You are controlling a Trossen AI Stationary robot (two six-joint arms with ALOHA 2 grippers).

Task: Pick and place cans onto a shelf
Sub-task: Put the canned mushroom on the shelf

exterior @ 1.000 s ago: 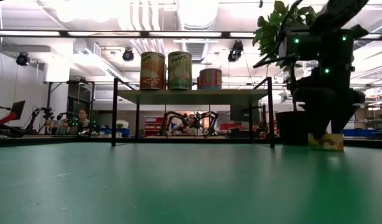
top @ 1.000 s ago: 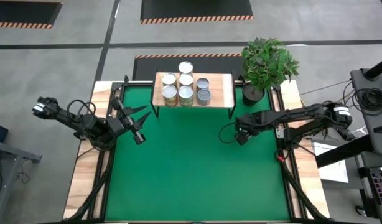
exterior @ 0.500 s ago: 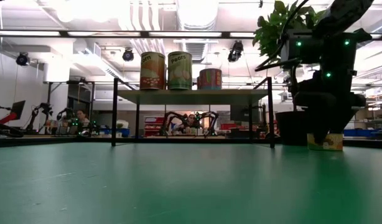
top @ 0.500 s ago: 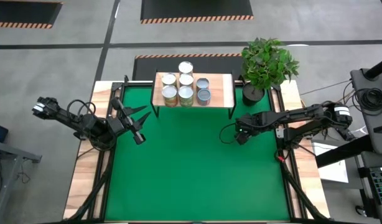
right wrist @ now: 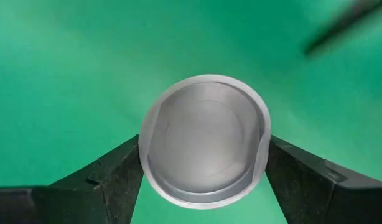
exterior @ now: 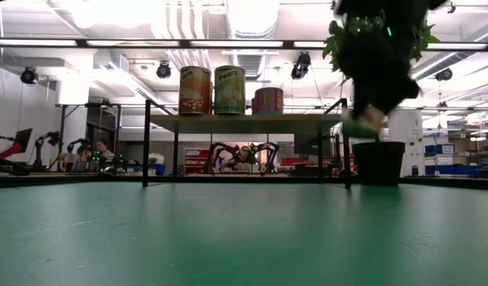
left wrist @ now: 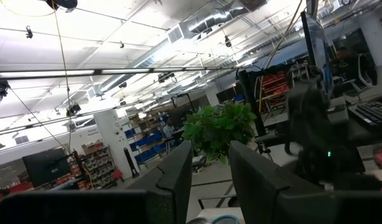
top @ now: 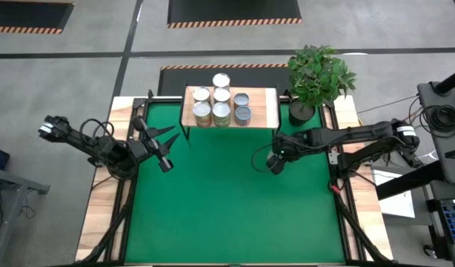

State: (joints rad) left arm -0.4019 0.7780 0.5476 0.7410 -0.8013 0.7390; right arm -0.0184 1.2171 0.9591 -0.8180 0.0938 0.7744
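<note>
Lifted off the green table (top: pixel 227 208), the right claw (top: pixel 274 164) grips a silver-topped round can (right wrist: pixel 204 140). Left claw (top: pixel 165 147) waits open beside the light-wood shelf (top: pixel 268 104).

The can (right wrist: pixel 205 140) held in the right gripper (right wrist: pixel 203 163) has a smooth metal top that looks dull silver, with a raised rim. The gripper fingers (right wrist: pixel 116 174) look like dark, matt plastic. The table (top: pixel 227 215) is covered in flat green cloth that does not shine, with pale wood along its edges. The shelf (top: pixel 267 104) is a light wood board on thin black metal legs. The cans (exterior: pixel 230 90) on it wear paper-looking labels.
</note>
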